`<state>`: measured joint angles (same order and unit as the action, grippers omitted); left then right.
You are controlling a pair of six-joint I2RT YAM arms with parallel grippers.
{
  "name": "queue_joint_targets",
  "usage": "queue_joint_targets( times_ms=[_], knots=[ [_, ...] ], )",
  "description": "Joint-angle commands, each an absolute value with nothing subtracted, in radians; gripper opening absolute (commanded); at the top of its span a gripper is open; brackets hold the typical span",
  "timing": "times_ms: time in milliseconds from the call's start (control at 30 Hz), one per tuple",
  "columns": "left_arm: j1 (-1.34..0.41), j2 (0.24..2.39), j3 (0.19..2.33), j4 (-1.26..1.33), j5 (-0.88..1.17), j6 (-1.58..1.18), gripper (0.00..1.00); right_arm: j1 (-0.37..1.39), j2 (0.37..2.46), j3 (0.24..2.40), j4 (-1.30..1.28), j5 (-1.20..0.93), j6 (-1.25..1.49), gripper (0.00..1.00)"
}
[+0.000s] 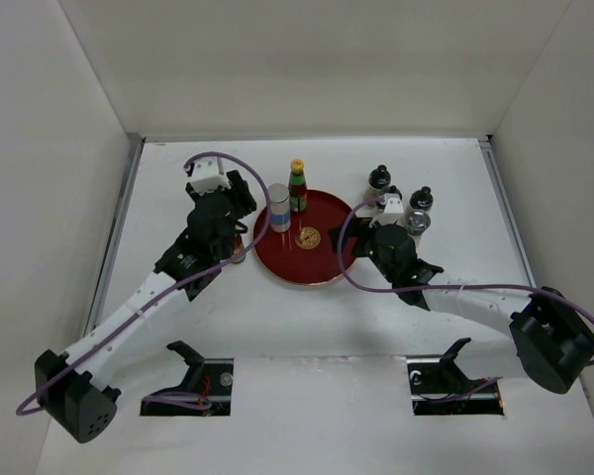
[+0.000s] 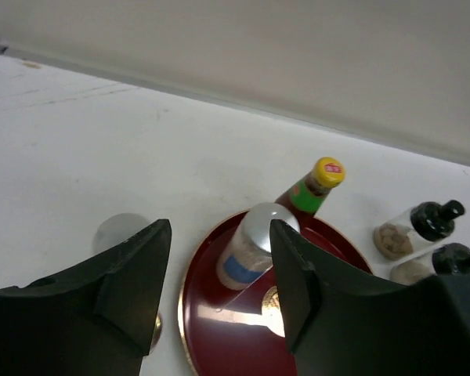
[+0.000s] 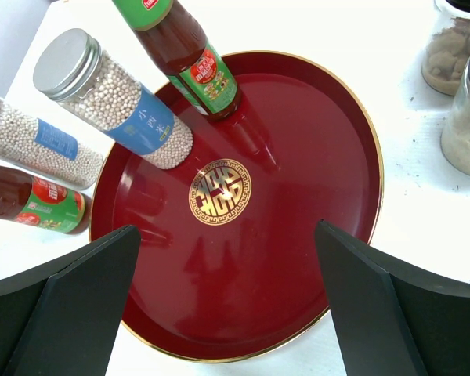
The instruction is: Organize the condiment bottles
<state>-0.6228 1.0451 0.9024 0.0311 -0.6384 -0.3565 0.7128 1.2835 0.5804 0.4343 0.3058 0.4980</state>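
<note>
condiment bottles | shakers 2 | green-red bottles 2 | red plate 1

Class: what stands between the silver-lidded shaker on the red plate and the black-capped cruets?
The yellow-capped sauce bottle, standing on the red plate beside the shaker; the top external view shows it, cruets to its right.

This is a robotics lab test cell. A plain white tabletop is boxed in by bare white panel walls. A black-and-white left robot arm and right robot arm sit at its near edge, with purple cables looped over them and rectangular cut-outs in the surface.
</note>
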Motion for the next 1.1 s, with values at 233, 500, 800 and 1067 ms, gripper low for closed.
queue_joint_targets(
  times_ms=[233, 500, 800, 1067],
  knots=[
    [-0.562, 1.006, 0.836, -0.249, -0.627, -0.44, 0.52, 0.708, 1.282, 0.603, 0.472, 0.301, 0.503, 1.0],
    [-0.509, 1.086, 0.831, -0.207, -0.591, -0.443, 0.47, 0.708, 1.272, 0.594, 0.48, 0.307, 0.502, 1.0],
    [-0.504, 1.097, 0.81, -0.221, -0.594, -0.456, 0.45, 0.708, 1.276, 0.598, 0.469, 0.302, 0.503, 1.0],
    [-0.502, 1.098, 0.801, -0.235, -0.594, -0.468, 0.27, 0.708, 1.253, 0.592, 0.469, 0.313, 0.499, 1.0]
  ],
)
